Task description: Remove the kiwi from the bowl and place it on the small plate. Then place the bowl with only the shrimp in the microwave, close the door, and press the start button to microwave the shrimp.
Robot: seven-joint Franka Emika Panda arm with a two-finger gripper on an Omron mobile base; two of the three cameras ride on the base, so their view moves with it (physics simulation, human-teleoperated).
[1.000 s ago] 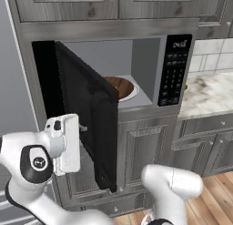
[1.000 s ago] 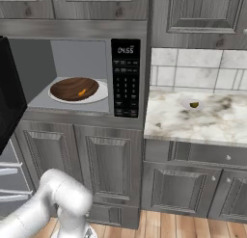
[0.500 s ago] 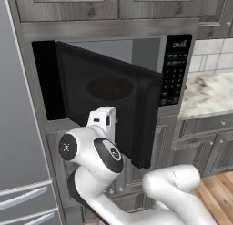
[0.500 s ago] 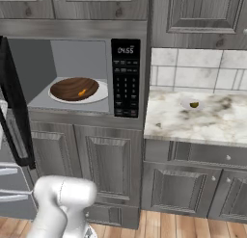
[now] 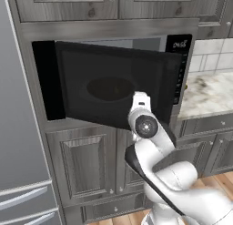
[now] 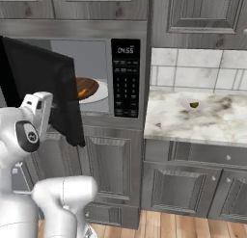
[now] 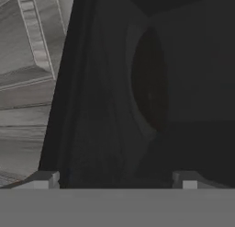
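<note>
Grey cabinets [image 6: 116, 177] (panelled) flank a marble counter [image 6: 212, 124].

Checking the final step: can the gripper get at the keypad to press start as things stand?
Probably not yet. The half-shut door stands between the gripper and the keypad; the open gripper sits against the door's outer face.

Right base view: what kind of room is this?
Most likely a kitchen. A built-in microwave sits among grey cabinets, beside a marble-look counter with a tiled wall behind.

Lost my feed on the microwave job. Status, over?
Gripper open, holding nothing, against the door. Door part shut. Bowl with shrimp inside; kiwi on small plate.
</note>
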